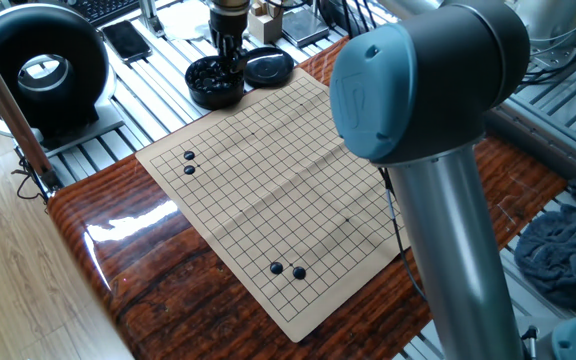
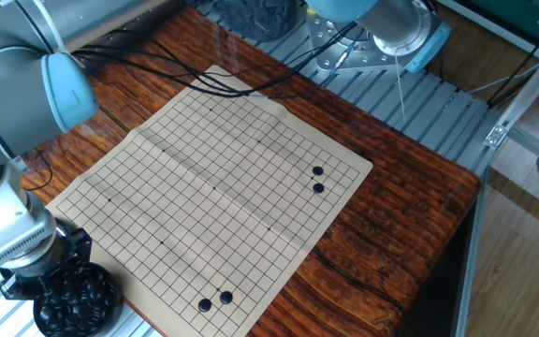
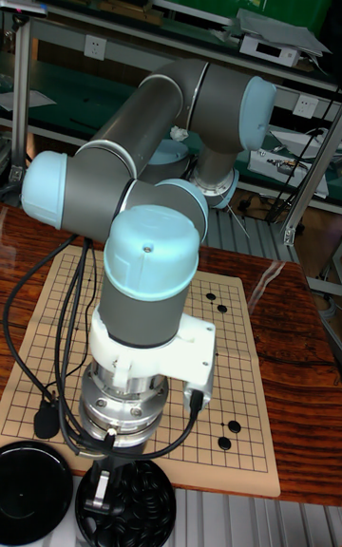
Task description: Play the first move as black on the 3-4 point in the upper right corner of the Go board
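The paper Go board [image 1: 268,170] lies on the wooden table. Two black stones [image 1: 189,163] sit near its left corner and two more [image 1: 287,270] near its front corner. A black bowl [image 1: 214,83] full of black stones [image 2: 75,297] stands off the middle of the board's far-left edge. My gripper [image 1: 230,66] points straight down, its fingertips at the stone heap in the bowl. Among the dark stones I cannot tell how the fingers stand or whether they hold one. The 3-4 point is a bare crossing that I cannot single out. In the tall fixed view part of the gripper shows below the wrist, at the bowl [image 3: 133,512].
The bowl's black lid [image 1: 269,67] lies right beside it. A large black ring-shaped device [image 1: 40,62] and a phone [image 1: 127,40] sit on the slatted bench behind. Black cables [image 3: 52,357] trail over the board's edge. The arm's elbow [image 1: 423,90] blocks the board's right corner.
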Robot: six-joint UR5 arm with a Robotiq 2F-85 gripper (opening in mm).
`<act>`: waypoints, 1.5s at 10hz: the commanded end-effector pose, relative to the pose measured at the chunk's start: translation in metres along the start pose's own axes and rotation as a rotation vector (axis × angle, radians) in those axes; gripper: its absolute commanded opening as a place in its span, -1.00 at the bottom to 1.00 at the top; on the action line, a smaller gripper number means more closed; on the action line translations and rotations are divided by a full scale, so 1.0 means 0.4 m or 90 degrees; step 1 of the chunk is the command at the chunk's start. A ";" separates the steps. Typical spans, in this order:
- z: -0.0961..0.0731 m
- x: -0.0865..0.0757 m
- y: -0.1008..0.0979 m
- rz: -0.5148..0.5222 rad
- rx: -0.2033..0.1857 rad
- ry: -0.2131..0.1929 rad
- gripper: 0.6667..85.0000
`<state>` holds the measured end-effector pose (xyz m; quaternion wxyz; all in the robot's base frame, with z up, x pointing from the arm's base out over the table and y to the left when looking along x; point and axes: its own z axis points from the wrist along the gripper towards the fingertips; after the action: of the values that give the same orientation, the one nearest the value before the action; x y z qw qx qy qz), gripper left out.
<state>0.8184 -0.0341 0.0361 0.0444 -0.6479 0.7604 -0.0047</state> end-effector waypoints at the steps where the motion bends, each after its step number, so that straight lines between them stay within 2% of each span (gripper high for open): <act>1: 0.000 0.006 -0.003 0.002 0.002 0.004 -0.19; 5: 0.003 0.007 -0.005 0.009 0.005 0.008 -0.30; 10: -0.001 -0.007 0.010 0.035 -0.010 -0.009 -0.49; 12: -0.012 -0.003 0.014 0.057 -0.016 -0.015 -0.60; 15: -0.039 0.005 0.017 0.078 -0.019 -0.010 -0.72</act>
<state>0.8121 -0.0352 0.0420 0.0389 -0.6153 0.7873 0.0078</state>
